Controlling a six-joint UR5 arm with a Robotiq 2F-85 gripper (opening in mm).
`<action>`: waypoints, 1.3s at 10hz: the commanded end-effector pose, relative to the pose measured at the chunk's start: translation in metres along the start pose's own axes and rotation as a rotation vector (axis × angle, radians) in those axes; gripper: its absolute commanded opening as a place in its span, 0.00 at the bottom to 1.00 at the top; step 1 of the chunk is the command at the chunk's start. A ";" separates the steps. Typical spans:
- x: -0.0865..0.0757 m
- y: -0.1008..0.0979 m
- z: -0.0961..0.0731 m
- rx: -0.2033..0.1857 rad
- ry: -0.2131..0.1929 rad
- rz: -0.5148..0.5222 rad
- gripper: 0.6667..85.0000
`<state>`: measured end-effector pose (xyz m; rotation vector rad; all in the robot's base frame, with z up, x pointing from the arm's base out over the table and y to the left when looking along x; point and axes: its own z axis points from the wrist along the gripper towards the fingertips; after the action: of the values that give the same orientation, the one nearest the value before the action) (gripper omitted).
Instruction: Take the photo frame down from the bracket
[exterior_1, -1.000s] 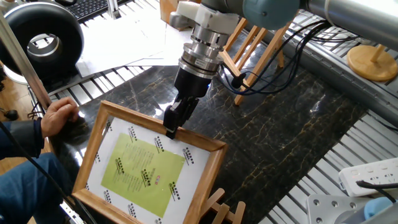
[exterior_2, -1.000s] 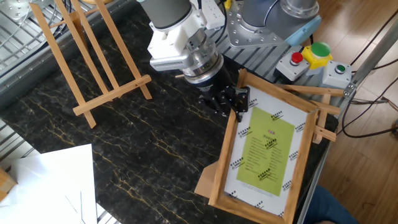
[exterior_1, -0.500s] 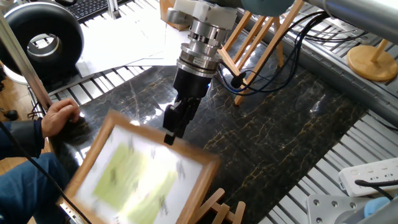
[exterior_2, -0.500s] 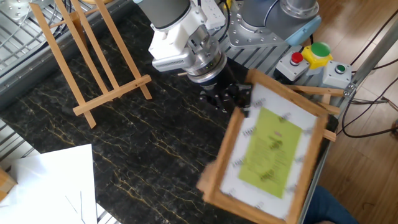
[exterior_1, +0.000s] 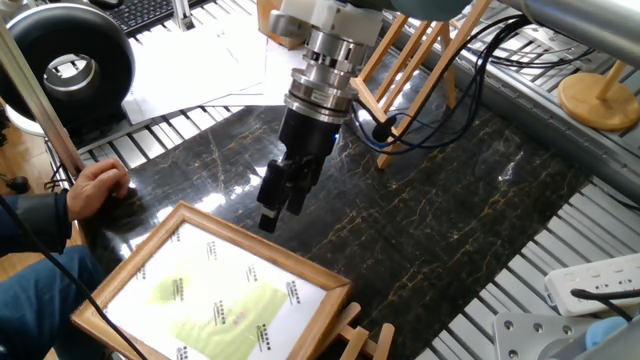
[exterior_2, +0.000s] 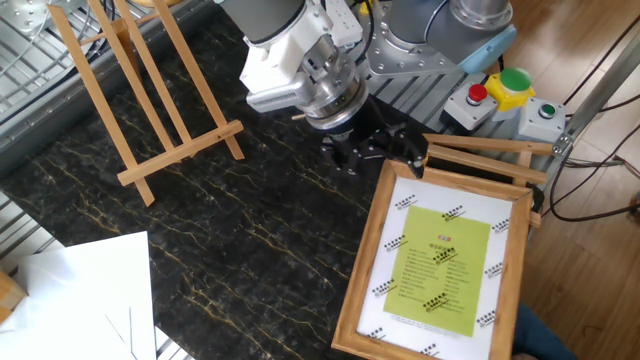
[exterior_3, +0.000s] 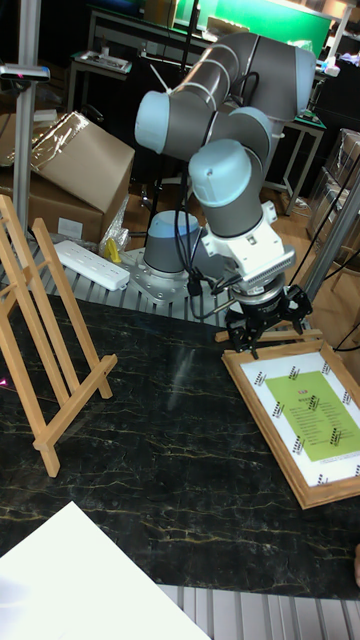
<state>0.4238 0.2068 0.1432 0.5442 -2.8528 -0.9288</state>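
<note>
The photo frame, light wood with a white mat and a yellow-green picture, lies flat at the table's edge, face up. It rests partly on a flat-folded wooden easel. My gripper hangs open just above the frame's far edge, with nothing between its fingers. The bracket, an upright A-frame easel, stands bare on the far side of the dark marble top.
A person's hand rests on the table edge near the frame. White paper lies at one corner. A button box sits beside the robot base, and a power strip lies on the rollers.
The photo frame, tilted up and held at its top edge a second ago, has dropped flat onto the table. My gripper has let go and now stands clear above it.
</note>
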 end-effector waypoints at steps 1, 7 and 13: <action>0.004 -0.007 -0.004 0.026 0.009 -0.016 1.00; 0.016 -0.016 -0.028 0.151 -0.003 0.090 0.92; -0.018 0.001 -0.049 0.312 -0.115 0.334 0.00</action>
<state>0.4340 0.1802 0.1707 0.1825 -3.0095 -0.5608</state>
